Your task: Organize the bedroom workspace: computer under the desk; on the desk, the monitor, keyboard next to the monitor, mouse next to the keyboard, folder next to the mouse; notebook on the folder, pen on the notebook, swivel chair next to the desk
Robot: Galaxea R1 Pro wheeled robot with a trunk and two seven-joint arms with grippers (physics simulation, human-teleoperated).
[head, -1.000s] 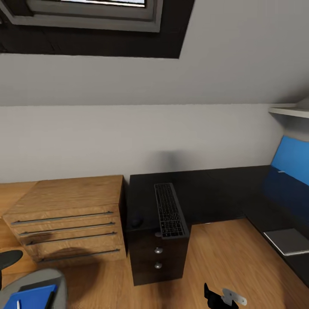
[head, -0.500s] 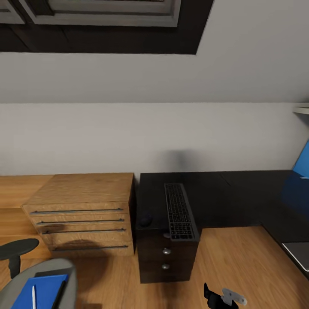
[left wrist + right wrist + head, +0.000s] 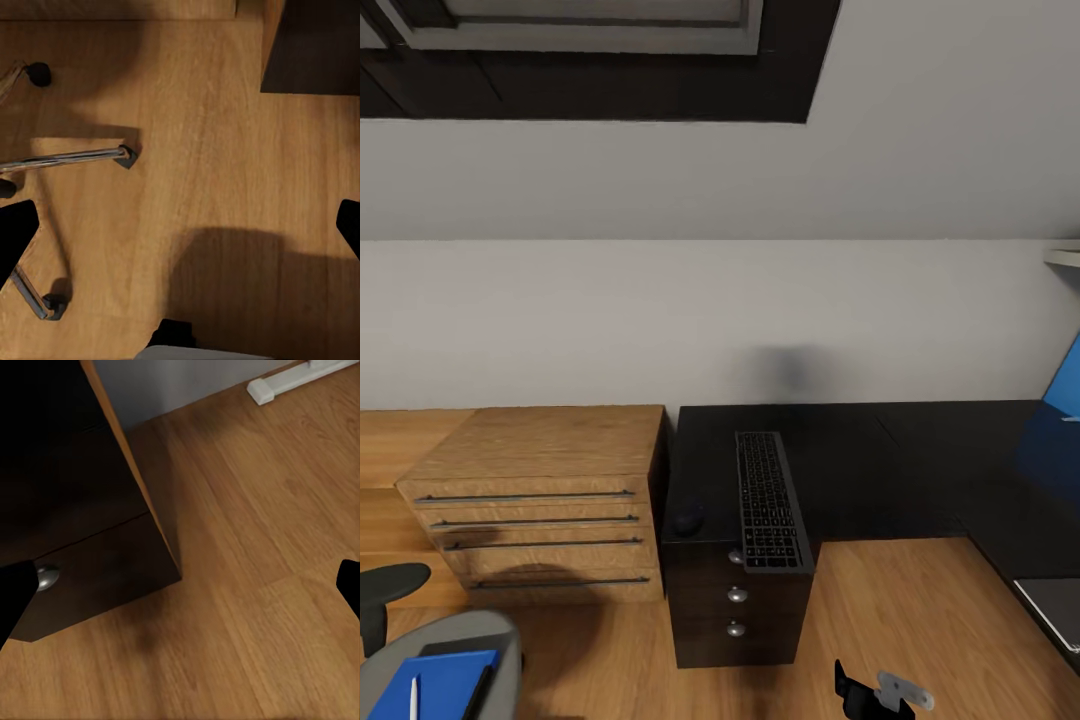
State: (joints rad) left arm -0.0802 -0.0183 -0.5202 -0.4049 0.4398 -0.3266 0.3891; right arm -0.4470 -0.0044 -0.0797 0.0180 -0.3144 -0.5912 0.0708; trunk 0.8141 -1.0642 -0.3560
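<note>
I've got the keyboard [image 3: 767,500] on the counter [image 3: 880,470] with the mouse [image 3: 686,519] just beside it, above the drawer unit. The folder [image 3: 435,683] with the pen [image 3: 413,696] sits on the swivel chair [image 3: 420,650], well apart from that keyboard. Both wrist views have the left gripper [image 3: 180,232] and right gripper [image 3: 180,585] spread wide over bare floor, empty.

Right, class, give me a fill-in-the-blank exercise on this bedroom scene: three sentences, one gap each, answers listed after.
1. The keyboard lies on the black desk, above the desk's ____ unit.
2. The small black mouse sits between the keyboard and the ____ cabinet.
3. The blue folder rests on the seat of the swivel ____, with a pale pen lying on it.

Missing words: drawer; wooden; chair
</note>
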